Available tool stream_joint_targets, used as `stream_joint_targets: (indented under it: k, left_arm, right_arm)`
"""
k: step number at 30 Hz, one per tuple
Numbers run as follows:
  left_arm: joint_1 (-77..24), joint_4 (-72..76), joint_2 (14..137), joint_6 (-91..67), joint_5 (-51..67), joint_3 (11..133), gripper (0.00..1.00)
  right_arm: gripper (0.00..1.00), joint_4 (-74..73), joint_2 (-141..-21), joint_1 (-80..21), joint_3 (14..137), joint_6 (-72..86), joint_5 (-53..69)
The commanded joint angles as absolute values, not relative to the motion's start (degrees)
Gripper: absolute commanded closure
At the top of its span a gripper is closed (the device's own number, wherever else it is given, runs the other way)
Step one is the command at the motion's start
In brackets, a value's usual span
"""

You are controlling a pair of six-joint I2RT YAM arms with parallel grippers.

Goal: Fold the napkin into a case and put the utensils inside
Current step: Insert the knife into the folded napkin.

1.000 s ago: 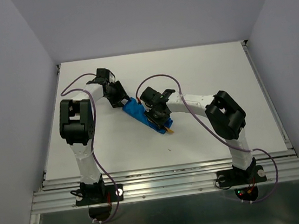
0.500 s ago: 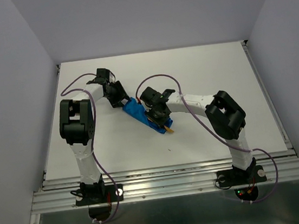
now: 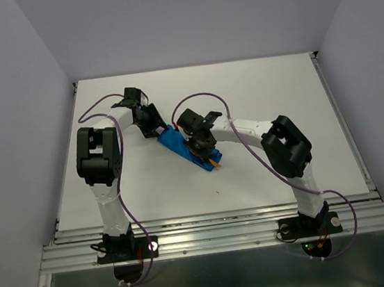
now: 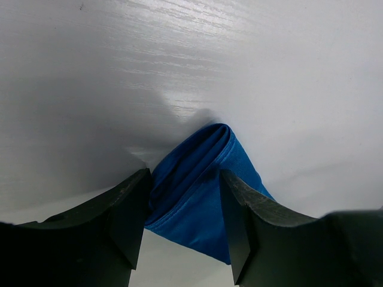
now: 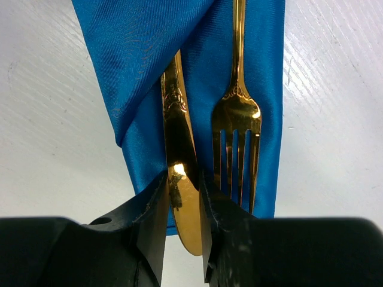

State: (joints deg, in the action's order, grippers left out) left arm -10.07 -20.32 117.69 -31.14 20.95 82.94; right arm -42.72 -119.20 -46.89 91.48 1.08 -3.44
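A narrow blue case (image 3: 178, 145) is seen near the middle of the white table (image 3: 276, 84) in the top view. It is laid on a slant, with one end toward 10 o'clock and the other toward 4 o'clock.

The left gripper (image 3: 153, 125) is set down at the 10 o'clock end of the case. In the left wrist view its jaws are spread wide. The folded end of the case (image 4: 197, 179) is seen between the two fingers (image 4: 128, 209), and the cloth is touched by both of them. Some cloth is hidden under the finger at 3 o'clock.

The right gripper (image 3: 205, 147) is set over the 4 o'clock end. In the right wrist view the utensils (image 5: 206, 143) are seen tucked into the case (image 5: 149, 54), with their handles toward 12 o'clock and their tips sticking out toward 6 o'clock. The fork (image 5: 236, 137) is laid at 3 o'clock of the knife (image 5: 178, 149), just beside it. The jaws of the right gripper (image 5: 182, 185) are pulled in narrow, and the knife blade is pinched between them. The fork is not touched by the fingers (image 5: 152, 221).
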Motion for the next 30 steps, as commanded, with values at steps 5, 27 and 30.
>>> stream_joint_targets:
  k: [5, 27, 30]
  left_arm:
    - [-10.81, -21.71, 117.16, -30.59, 21.00, 82.97, 0.39]
    - [-10.99, -21.45, 117.42, -30.50, 21.01, 82.71, 0.39]
    - [-10.99, -21.45, 117.42, -30.50, 21.01, 82.44, 0.39]
  right_arm:
    - [0.82, -44.21, -121.46, -47.64, 97.64, 0.70, -3.96]
    - [0.80, -45.70, -126.03, -48.16, 104.94, 0.70, -3.78]
    - [0.78, -45.53, -126.12, -48.16, 105.03, 0.70, -3.87]
